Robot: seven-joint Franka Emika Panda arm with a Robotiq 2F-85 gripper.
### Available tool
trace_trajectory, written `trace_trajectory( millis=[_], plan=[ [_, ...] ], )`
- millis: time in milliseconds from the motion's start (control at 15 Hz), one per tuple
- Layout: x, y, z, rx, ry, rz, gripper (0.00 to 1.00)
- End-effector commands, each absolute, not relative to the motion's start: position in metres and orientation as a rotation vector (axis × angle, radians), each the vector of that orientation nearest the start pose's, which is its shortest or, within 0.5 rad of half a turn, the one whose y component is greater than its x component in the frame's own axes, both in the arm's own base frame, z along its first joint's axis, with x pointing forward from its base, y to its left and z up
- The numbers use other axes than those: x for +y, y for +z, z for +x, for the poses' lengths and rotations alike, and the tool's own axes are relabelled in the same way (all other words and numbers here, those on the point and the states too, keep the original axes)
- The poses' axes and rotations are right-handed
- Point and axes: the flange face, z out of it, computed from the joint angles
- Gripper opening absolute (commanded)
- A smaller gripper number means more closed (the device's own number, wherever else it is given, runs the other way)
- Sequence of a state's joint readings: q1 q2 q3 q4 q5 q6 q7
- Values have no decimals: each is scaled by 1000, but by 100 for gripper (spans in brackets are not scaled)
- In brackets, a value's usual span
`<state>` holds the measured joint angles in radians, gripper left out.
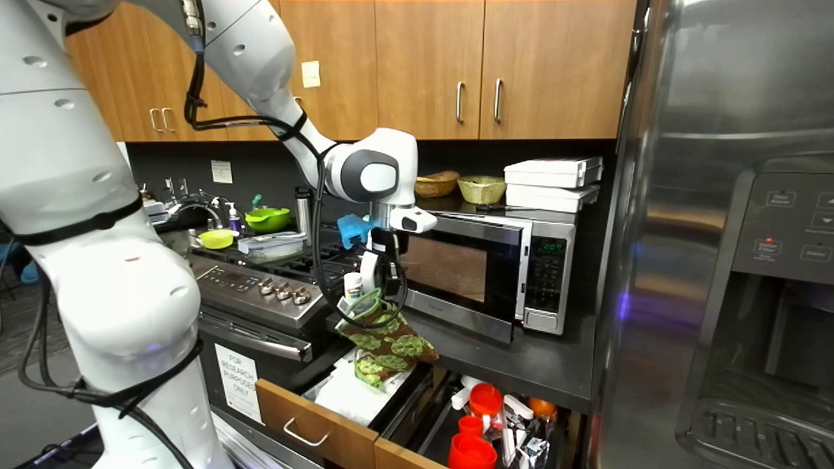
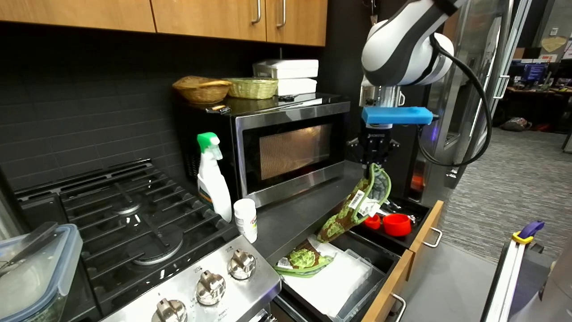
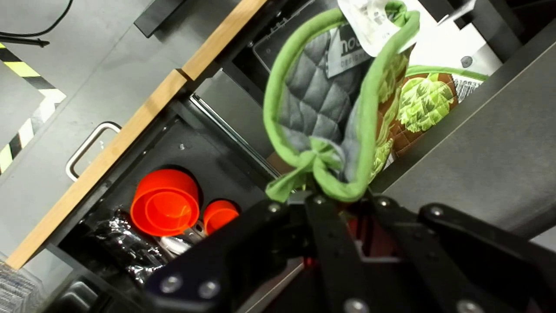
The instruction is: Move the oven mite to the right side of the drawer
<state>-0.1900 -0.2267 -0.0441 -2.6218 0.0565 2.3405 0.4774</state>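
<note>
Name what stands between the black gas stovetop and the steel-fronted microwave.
In an exterior view, a green-and-white plastic spray bottle and a shorter white cylindrical bottle stand there.

Oven mite [image 1: 407,342]: my cable [image 1: 316,254] hides a strip of it.
Lower mitt [image 3: 423,104]: partly hidden behind the one I grip.
Drawer [image 2: 393,282]: cut by an exterior view's bottom edge.

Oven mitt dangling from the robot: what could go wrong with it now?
The gripper pinches the oven mitt only by its edge, so it might slip out. Its hanging end could catch on the other mitt lying in the drawer. If it drops too far over, it might land on the red cups in the next drawer.
</note>
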Motion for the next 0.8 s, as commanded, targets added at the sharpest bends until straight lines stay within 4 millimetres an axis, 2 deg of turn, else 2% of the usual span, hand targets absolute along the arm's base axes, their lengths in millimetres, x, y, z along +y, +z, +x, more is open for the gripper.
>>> trace_trajectory(
  millis=[0,733],
  plan=[
    [-106,339,401,1212,66,-2872,4],
    [-132,356,398,1363,42,-2823,4]
  ],
)
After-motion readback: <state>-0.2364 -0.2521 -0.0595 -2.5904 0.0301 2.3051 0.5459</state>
